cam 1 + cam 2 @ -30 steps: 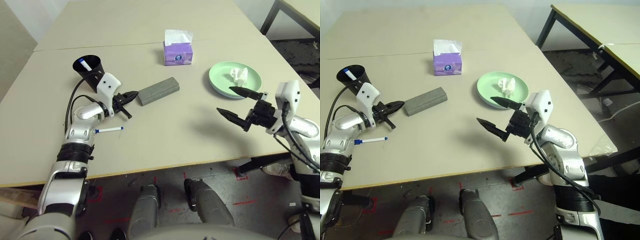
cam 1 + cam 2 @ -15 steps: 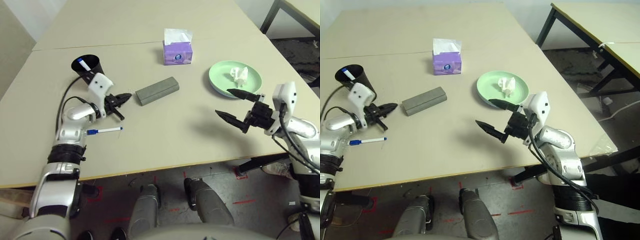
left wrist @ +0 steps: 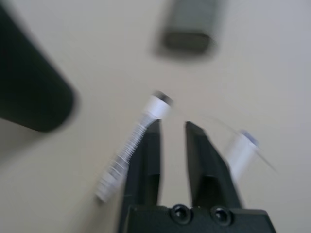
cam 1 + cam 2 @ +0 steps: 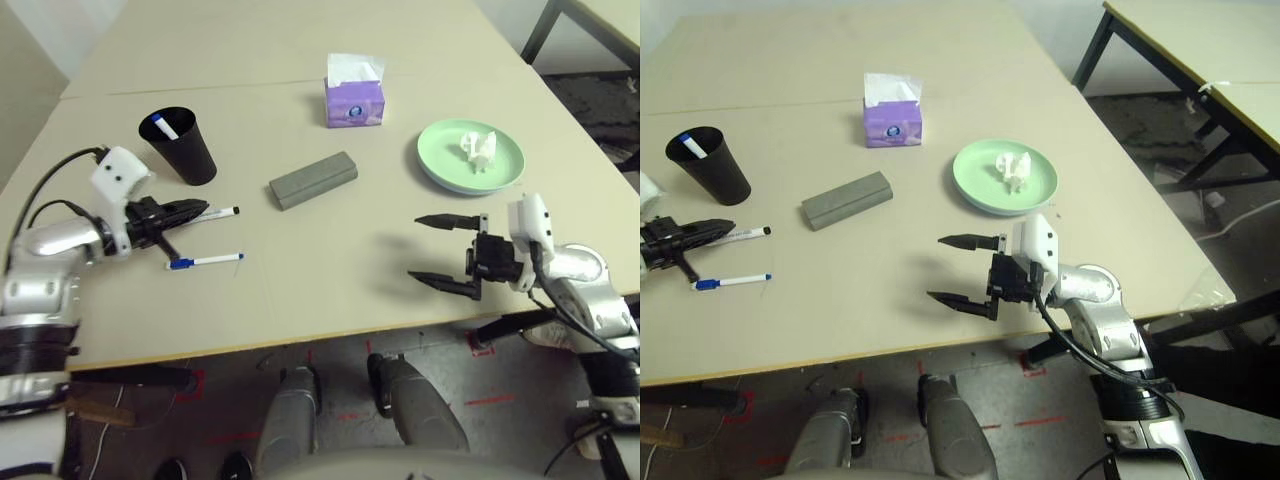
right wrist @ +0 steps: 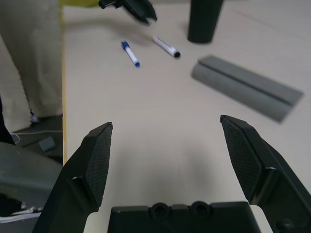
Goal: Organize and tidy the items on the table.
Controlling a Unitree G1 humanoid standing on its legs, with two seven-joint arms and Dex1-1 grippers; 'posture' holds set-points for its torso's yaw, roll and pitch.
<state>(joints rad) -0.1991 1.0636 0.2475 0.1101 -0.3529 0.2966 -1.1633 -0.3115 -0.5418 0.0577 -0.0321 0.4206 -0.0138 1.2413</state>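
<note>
A black-capped marker (image 4: pixel 214 212) lies on the table (image 4: pixel 320 290) beside a black cup (image 4: pixel 183 145), apparently loose at the tips of the left gripper (image 4: pixel 193 209), whose fingers stand narrowly apart. A blue-capped marker (image 4: pixel 205 261) lies just nearer. The right gripper (image 4: pixel 430 248) hangs wide open, empty.

The left wrist view is blurred: the cup (image 3: pixel 29 92) beside the left gripper (image 3: pixel 172 128) is cut by the edge, and the case (image 3: pixel 190 26) ahead is a smear. The black-capped marker (image 4: pixel 215 212) lies half hidden behind the fingers (image 4: pixel 180 210). The cup hides only the lower part of its marker (image 4: pixel 166 129).
</note>
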